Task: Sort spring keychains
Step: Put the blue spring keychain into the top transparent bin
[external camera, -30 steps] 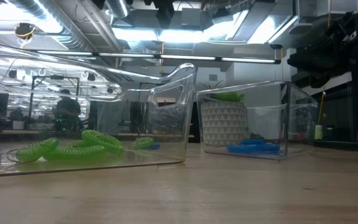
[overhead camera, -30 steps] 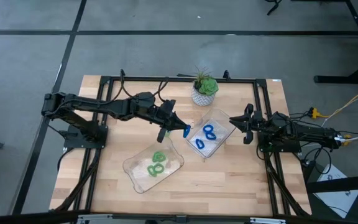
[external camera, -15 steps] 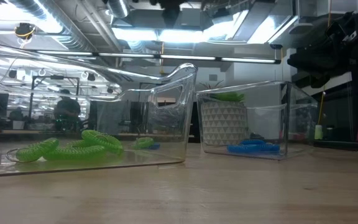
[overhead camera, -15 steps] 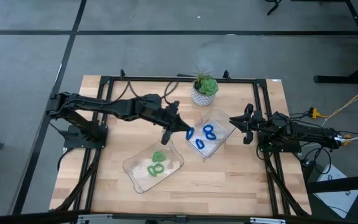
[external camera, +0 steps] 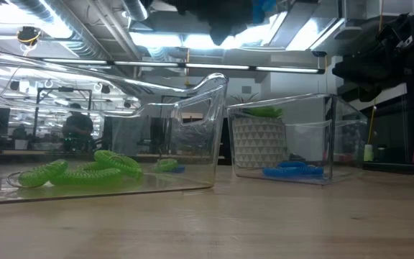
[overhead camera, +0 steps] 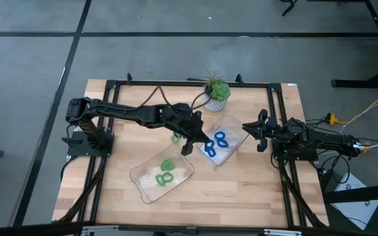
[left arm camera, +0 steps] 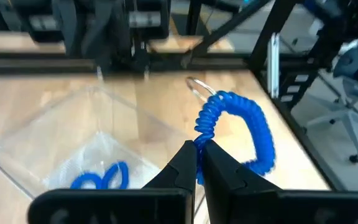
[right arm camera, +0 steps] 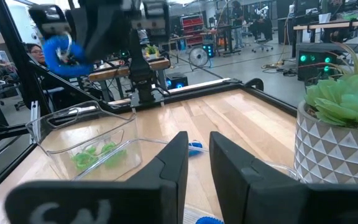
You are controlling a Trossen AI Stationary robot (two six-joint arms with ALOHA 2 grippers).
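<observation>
My left gripper is pinching a blue spring keychain, hanging over the blue-keychain tray. At three o'clock my right gripper is waiting, seemingly slightly parted and empty.

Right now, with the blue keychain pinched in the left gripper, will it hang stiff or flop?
Probably springy: the blue keychain keeps its arched loop while the left gripper pinches one end. Likely light, since a fingertip hold carries it. It may bounce when dropped into the tray.

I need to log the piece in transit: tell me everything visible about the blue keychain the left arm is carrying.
The blue spring keychain is a bright blue coiled plastic cord bent into an arch, with a thin metal ring at one end. The left gripper pinches its lower end between shut fingers, so it hangs clear of the table, above the near edge of the clear tray that holds other blue ones.
</observation>
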